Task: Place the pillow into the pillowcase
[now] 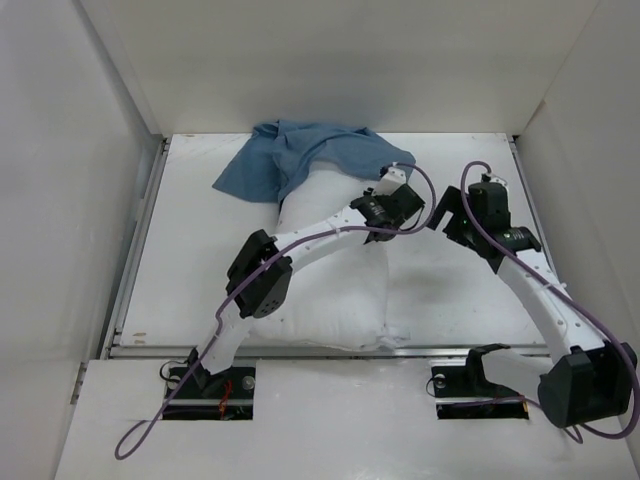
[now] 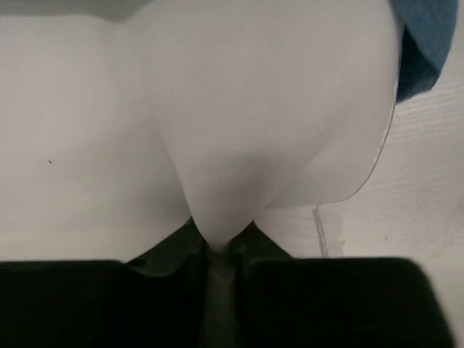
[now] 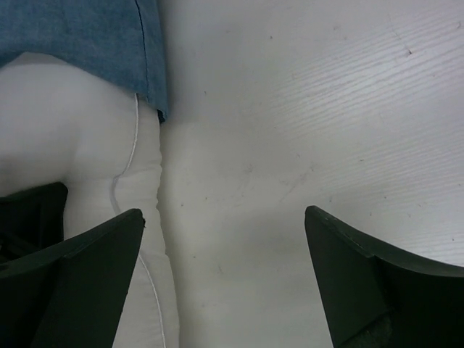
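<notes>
Closest to the lens in the left wrist view, the left pincer (image 2: pixel 217 250) is clamped on a narrow fold of the pillow (image 2: pixel 275 109). The white fabric is drawn down into a point between its two dark fingers (image 2: pixel 333 304). A corner of the pillowcase (image 2: pixel 420 36) shows at the upper right of that view, lying over the pillow's edge.

There is one pillow, one pillowcase, two arms and two pincers. Only the top view shows the whole layout. The pillow lies lengthwise on the bench (image 1: pixel 190 250), its near end bare and reaching the bench's near edge. The blue pillowcase is draped over its far end and spills in a crumpled heap to the far left. The left arm stretches across the pillow to its right side, but the pinch itself cannot be made out from above.

The right wrist view alone shows the right pincer (image 3: pixel 223 217) spread wide, holding nothing, above bare bench just beside the pillow's piped seam. The pillowcase's hem crosses that seam.
</notes>
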